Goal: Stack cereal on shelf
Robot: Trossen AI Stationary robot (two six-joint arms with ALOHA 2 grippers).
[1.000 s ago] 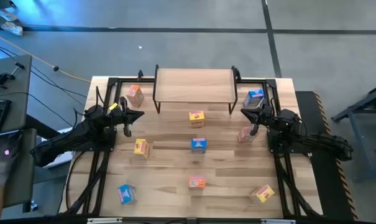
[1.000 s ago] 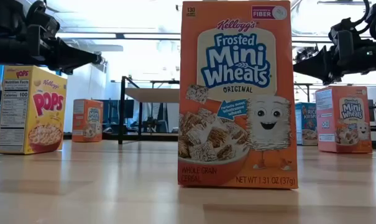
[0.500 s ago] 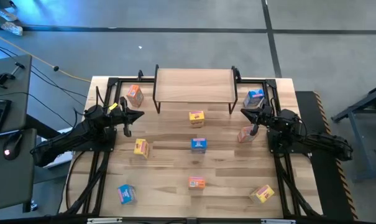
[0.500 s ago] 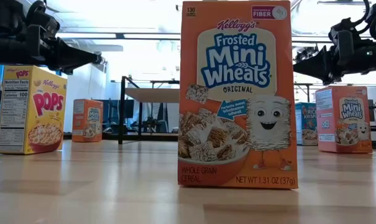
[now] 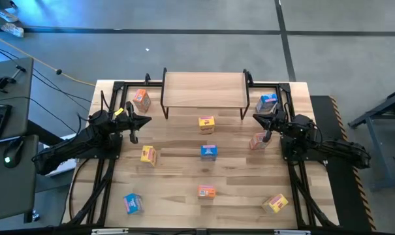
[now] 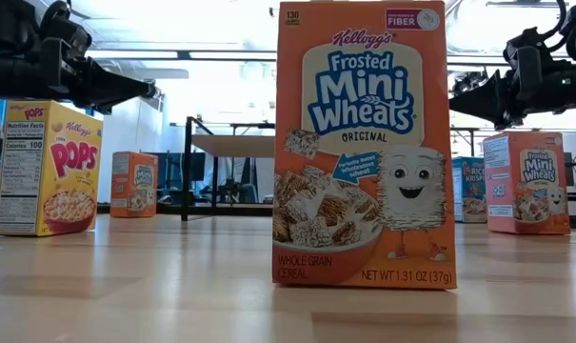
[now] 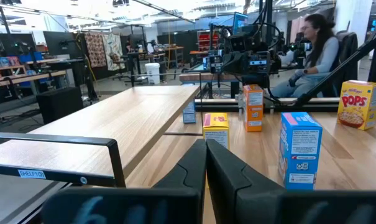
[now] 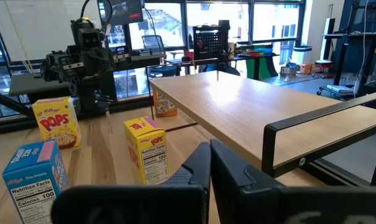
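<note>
High view: the shelf (image 5: 204, 90) is seen at the table's (image 5: 236, 176) far edge with its top bare. Nine boxes are scattered on the table: an orange box (image 5: 141, 100) and a blue box (image 5: 267, 103) flank the shelf, a yellow box (image 5: 206, 123) stands just in front of it, and the rest are spread well apart toward the near edge. The left gripper (image 5: 143, 123) is held above the table's left side and the right gripper (image 5: 259, 119) above its right side, each with fingers together and nothing between them. An orange box (image 5: 258, 141) is partly covered by the right arm.

Low view: the middle of the scene is blocked by a near orange box (image 6: 362, 143); only a part of the shelf (image 6: 228, 146) is seen behind it.

Left wrist view: the shelf (image 7: 100, 127) is cut off at one side; a seated person (image 7: 315, 43) is seen beyond the table.

Right wrist view: the shelf top (image 8: 256, 115) is bare, and a blue box (image 8: 35, 177) is cut off at the edge.
</note>
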